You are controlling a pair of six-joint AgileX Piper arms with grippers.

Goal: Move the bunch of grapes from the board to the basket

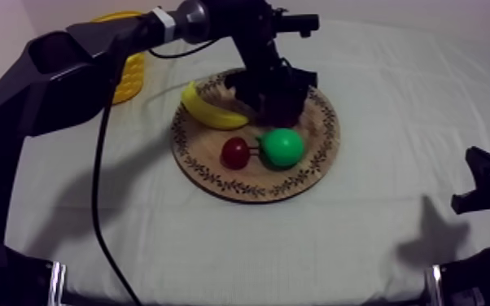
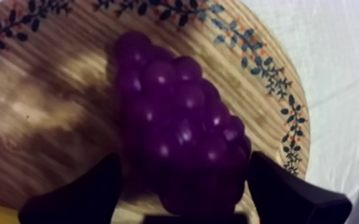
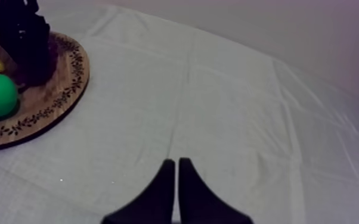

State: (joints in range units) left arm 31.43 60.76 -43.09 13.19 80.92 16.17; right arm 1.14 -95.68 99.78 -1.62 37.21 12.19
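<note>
Top view has the left arm reaching in from the upper left, with the left tool point(image 1: 277, 96) low over the far side of the round wooden board point(image 1: 216, 175). The board lies near the middle of the tabletop point(image 1: 362, 236). On it, a banana point(image 1: 207, 110) lies along the far left rim. A small red fruit point(image 1: 235, 152) and a green pear point(image 1: 282, 147) sit side by side on the near half, just in front of the tool. The yellow basket point(image 1: 130, 77) stands on the tabletop beyond the board's left side, partly behind the left arm. It is close to the board but not touching it.

Left wrist view looks down on the bunch of grapes point(image 2: 182, 125), dark purple, lying on the bare wood inside the patterned rim. The tool's 2 black fingers point(image 2: 80, 196) are spread wide, 1 at each side of the bunch's nearer end, so the grapes sit between them. I cannot tell whether either finger touches the grapes. The bunch rests on the board and is not lifted.

Right wrist view shows the right tool point(image 3: 177, 164) with its 2 fingers lying together as a narrow wedge, holding nothing, over bare cloth well apart from the board. Farther off in this view, the left tool stands over the board to the right of the banana and beyond the pear.
</note>
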